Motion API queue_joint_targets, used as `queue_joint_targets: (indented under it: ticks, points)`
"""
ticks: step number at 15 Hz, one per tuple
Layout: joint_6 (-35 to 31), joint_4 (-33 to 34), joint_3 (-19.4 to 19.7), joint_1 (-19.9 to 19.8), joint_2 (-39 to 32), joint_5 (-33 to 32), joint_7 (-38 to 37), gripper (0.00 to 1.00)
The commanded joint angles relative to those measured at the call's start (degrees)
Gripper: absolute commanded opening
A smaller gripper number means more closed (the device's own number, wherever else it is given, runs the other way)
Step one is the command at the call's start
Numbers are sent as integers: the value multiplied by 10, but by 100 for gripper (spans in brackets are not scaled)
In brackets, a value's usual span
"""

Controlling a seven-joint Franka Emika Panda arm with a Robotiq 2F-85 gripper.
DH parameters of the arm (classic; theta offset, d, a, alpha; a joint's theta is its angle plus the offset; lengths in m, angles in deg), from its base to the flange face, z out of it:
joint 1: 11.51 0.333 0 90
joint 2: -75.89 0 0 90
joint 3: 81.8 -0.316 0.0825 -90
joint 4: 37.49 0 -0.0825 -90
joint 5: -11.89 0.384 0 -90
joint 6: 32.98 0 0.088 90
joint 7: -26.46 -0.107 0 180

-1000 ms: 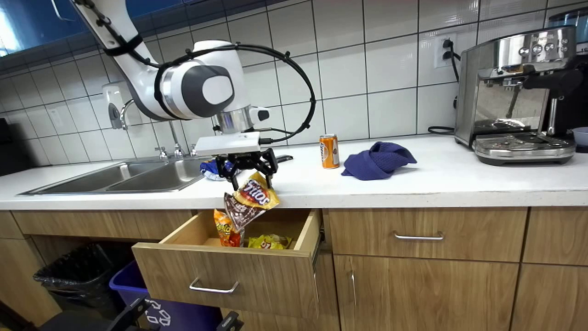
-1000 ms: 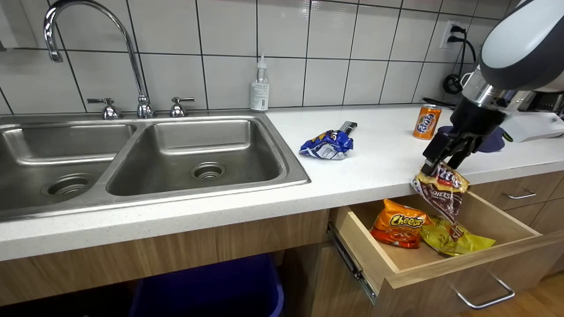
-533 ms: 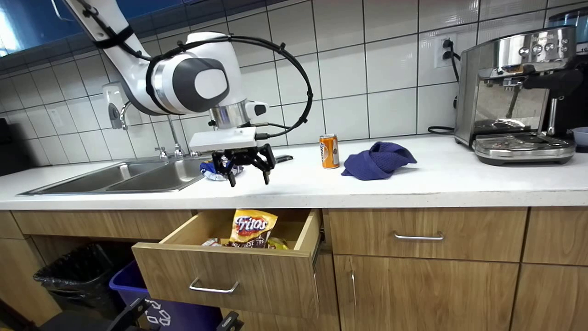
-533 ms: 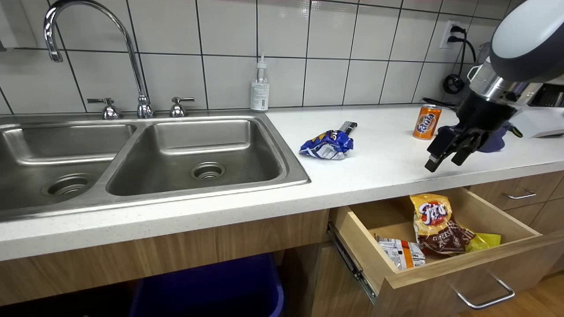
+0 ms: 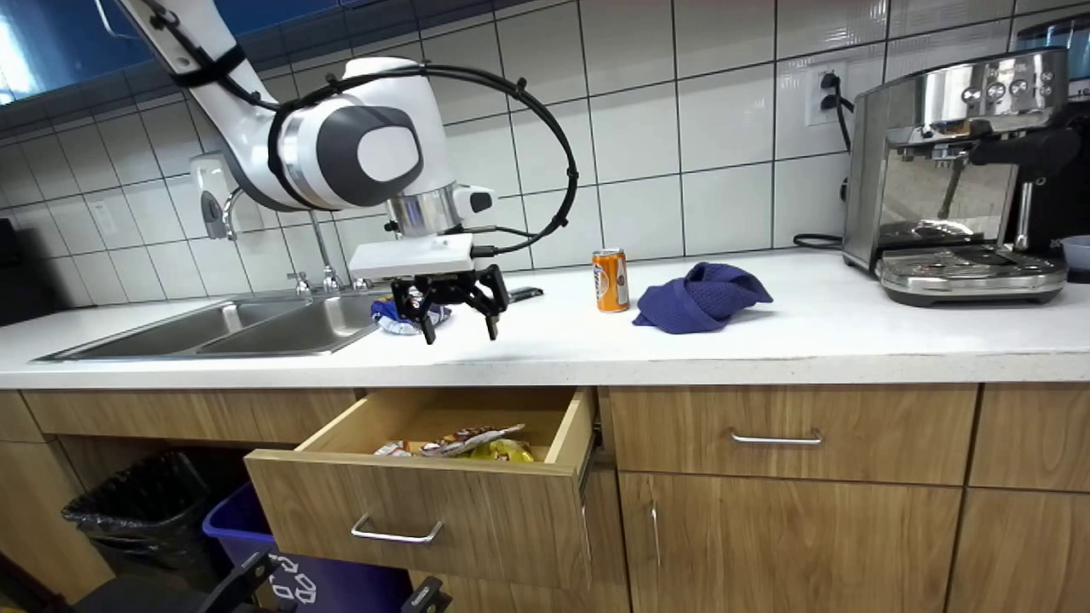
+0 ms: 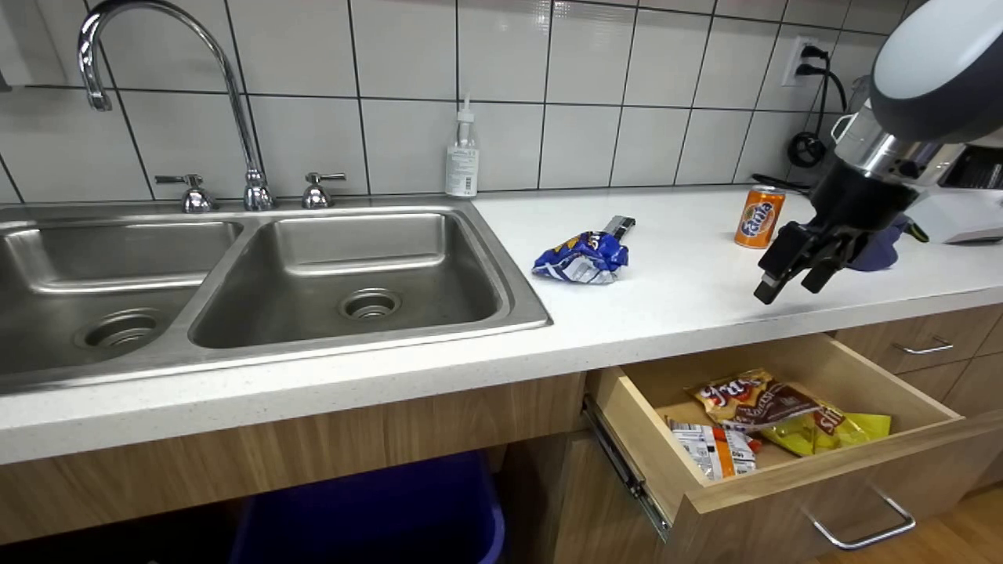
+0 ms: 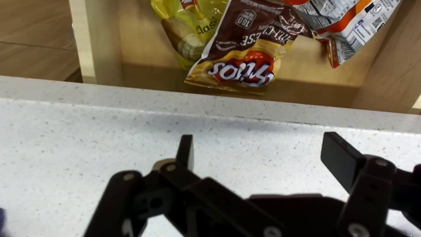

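The smooth white arm (image 5: 228,128) carried a dark grey cap with white centre (image 5: 370,156), a black strap (image 5: 209,70) and looping black cables (image 5: 572,174). A silver metal collar (image 5: 424,211) and flat white casing (image 5: 413,256) topped the jointed black hand (image 7: 258,148), with blocky fingers (image 7: 342,161) and round screws (image 7: 271,231).

The brown bag (image 7: 246,42) reads "Fritos" and "160", the yellow bag (image 7: 190,31) "Clas", the can (image 6: 759,217) "Fanta"; the blue bin (image 5: 353,586) bears a recycling sign (image 5: 304,587).

The drawer (image 5: 417,507) can be entered from above; rearward, the way is barred by the counter edge (image 7: 210,106); low down, by a Fritos bag (image 7: 245,47), a yellow bag (image 7: 192,31) and a silver bag (image 7: 353,28).
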Motion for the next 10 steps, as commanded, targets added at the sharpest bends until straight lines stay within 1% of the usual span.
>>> queue_joint_targets:
  ticks: [1,10]
  points:
    - [17,-6,6,11,18,28,30,100]
    - [15,1,3,22,22,52,48,100]
